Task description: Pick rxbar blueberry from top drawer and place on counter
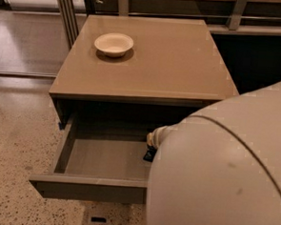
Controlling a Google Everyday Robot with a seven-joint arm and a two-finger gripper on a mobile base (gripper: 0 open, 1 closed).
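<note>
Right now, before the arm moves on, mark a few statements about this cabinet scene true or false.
1. The top drawer is pulled open. True.
2. The bowl sits inside the drawer. False: it stands on the counter, toward its far left corner.
3. The pincer is down inside the drawer, toward its right side. True.
4. A snack bar lies on the counter. False: only the bowl is on it.
</note>
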